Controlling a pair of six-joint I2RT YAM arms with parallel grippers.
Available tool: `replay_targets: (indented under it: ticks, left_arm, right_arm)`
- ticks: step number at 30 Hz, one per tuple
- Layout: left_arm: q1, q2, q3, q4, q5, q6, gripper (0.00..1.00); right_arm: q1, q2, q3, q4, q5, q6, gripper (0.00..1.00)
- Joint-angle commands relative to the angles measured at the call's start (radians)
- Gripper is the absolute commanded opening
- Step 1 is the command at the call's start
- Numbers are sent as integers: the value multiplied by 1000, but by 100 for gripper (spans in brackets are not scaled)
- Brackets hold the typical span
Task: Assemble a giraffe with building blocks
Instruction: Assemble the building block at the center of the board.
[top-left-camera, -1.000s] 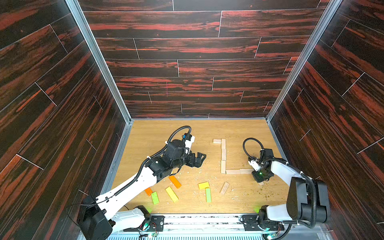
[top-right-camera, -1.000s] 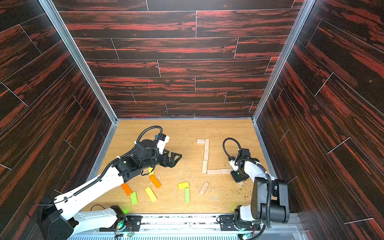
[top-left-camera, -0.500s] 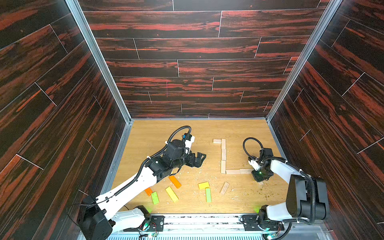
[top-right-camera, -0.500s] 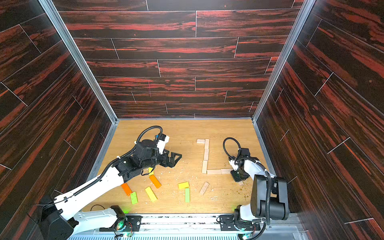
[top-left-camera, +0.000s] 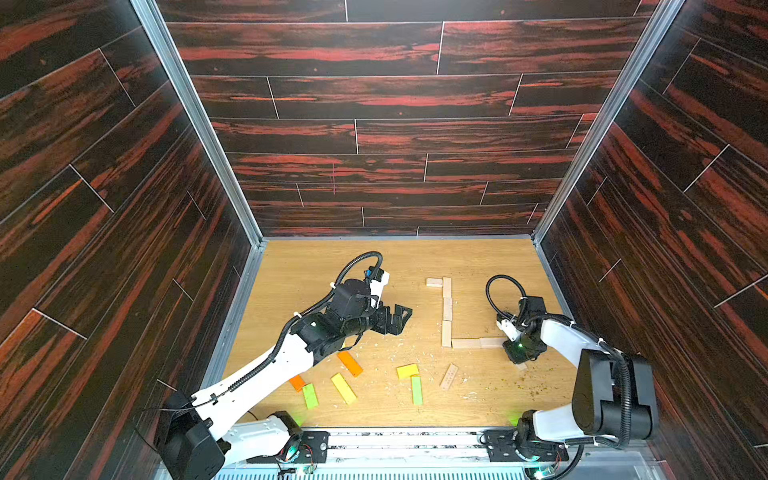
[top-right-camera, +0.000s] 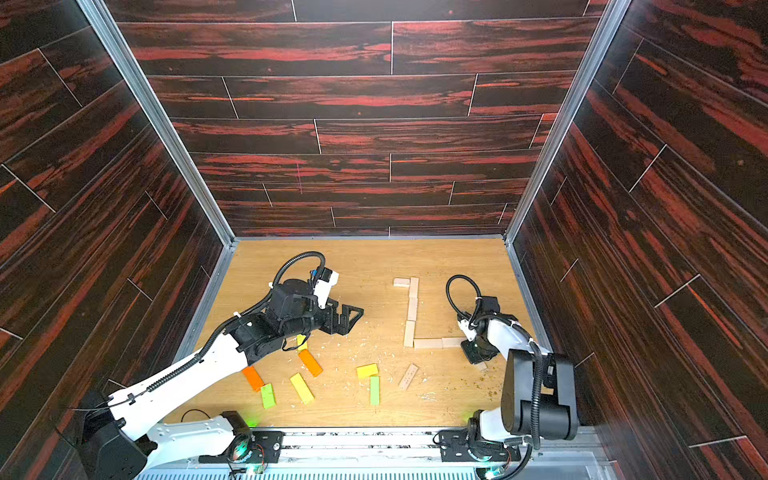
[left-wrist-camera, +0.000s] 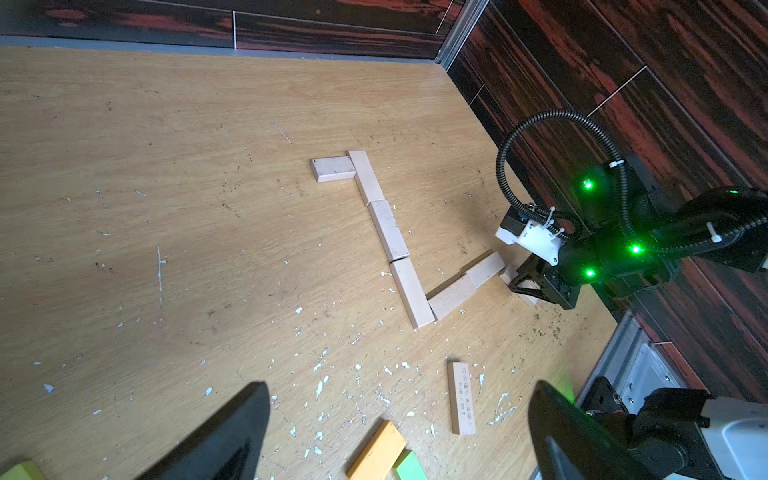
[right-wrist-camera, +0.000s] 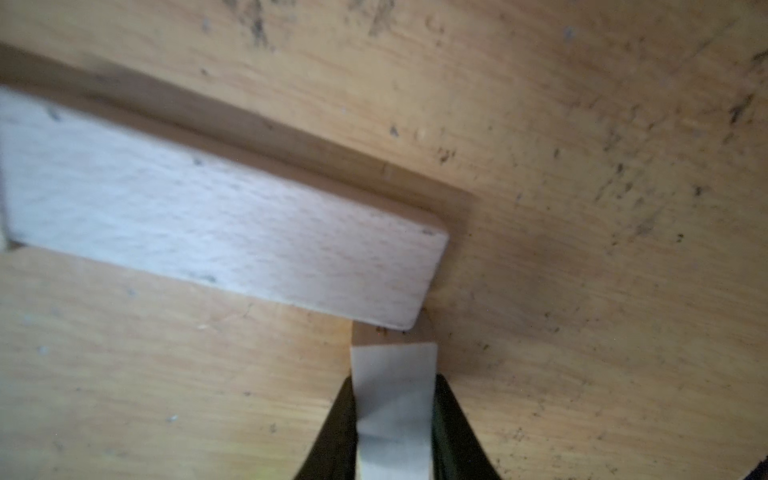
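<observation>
Pale wooden building blocks lie in a line in both top views: a short one (top-left-camera: 434, 282), a column (top-left-camera: 447, 316) and a row (top-left-camera: 473, 343) running right from its foot. My right gripper (top-left-camera: 517, 359) sits low at the row's right end. In the right wrist view it (right-wrist-camera: 392, 415) is shut on a pale block (right-wrist-camera: 392, 374) whose end touches the corner of the last lying block (right-wrist-camera: 232, 232). My left gripper (top-left-camera: 399, 318) hovers open and empty left of the column. Its fingers (left-wrist-camera: 232, 436) frame a yellow block (left-wrist-camera: 376, 451) and a loose pale block (left-wrist-camera: 461, 399).
Near the front lie orange (top-left-camera: 350, 363), yellow (top-left-camera: 343, 388) and green (top-left-camera: 310, 395) blocks, plus a green one (top-left-camera: 416, 390) beside a yellow one (top-left-camera: 407, 370). Dark panelled walls (top-left-camera: 208, 291) enclose the wooden floor (top-left-camera: 316, 266). A metal rail (top-left-camera: 407, 444) runs along the front. Wood chips are scattered about.
</observation>
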Motion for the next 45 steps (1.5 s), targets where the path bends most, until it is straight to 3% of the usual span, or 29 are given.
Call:
replay_targets:
  ticks: [1,15,27,31,36,41,45]
  left_arm:
    - [-1,-20,-11,-5,-6,17,100]
    - [-1,-22,-13,-6,-10,19,100]
    - [1,-13,-7,-10,-9,22,100]
    - [5,2,3,-18,2,19,100]
    - [9,32,24,-37,35,15,100]
    - [9,45,29,-26,80,8,100]
    - [-4,49,64,-93,47,10,100]
  right_arm:
    - [9,27,9,9,-17,8,27]
    - [10,23,13,4,-14,12,36]
    - [12,-33,65,-86,-35,11,55]
    - [15,-81,123,-170,-64,48,76]
    - [27,-174,222,-254,-56,129,77]
    - [76,-246,423,-379,-14,221,77]
    - [124,-294,576,-415,2,301,79]
